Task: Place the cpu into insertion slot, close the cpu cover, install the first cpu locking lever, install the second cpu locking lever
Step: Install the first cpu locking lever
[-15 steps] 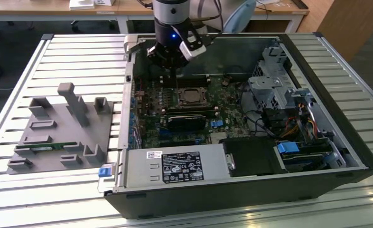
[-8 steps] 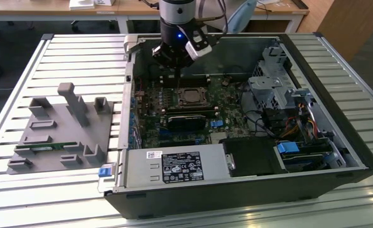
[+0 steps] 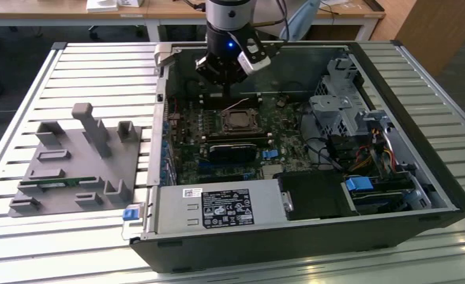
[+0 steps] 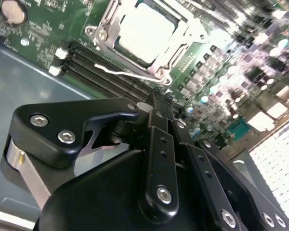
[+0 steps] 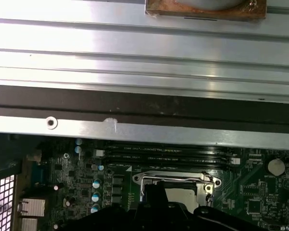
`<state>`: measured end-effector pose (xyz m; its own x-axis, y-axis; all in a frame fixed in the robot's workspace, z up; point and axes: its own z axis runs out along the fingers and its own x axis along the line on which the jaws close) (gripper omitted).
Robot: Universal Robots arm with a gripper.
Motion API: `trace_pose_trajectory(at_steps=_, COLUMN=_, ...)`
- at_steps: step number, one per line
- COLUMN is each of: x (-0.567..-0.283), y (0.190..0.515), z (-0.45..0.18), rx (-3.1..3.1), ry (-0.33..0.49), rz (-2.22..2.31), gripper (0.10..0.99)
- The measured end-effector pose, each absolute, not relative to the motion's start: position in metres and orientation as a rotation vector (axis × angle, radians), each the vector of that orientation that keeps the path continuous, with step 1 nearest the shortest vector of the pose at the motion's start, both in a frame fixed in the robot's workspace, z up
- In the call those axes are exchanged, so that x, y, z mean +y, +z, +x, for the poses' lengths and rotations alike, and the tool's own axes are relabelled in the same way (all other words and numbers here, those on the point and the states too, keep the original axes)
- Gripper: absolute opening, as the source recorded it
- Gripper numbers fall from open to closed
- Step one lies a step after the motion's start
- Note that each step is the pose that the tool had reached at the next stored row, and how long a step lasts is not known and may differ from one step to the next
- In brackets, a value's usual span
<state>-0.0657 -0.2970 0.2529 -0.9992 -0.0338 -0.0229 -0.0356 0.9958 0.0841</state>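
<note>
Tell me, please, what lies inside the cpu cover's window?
The cpu, its silver-grey top showing, framed by the cpu cover; the pins beneath the cpu are covered.

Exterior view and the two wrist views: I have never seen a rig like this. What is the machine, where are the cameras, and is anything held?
The exterior view looks on from off the machine: a robot arm reaches down into an open computer case lying on a slatted metal table, with a grey holder tray at that view's left. Both wrist views come from cameras riding on the arm, looking past its gripper at the green motherboard. In the second wrist view the cpu sits in the insertion slot, the cpu cover framing it, and a thin wire lever runs beside it. Whether the gripper holds anything cannot be told.
</note>
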Motion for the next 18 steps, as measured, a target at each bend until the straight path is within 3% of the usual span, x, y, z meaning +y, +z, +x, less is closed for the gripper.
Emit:
trace_pose_trajectory(at_steps=2, x=-0.297, y=0.253, z=-0.066, rx=3.114, ry=0.175, rz=-0.054, gripper=0.106)
trace_pose_trajectory(at_steps=18, x=-0.297, y=0.243, z=-0.052, rx=3.114, ry=0.176, rz=-0.061, gripper=0.106)
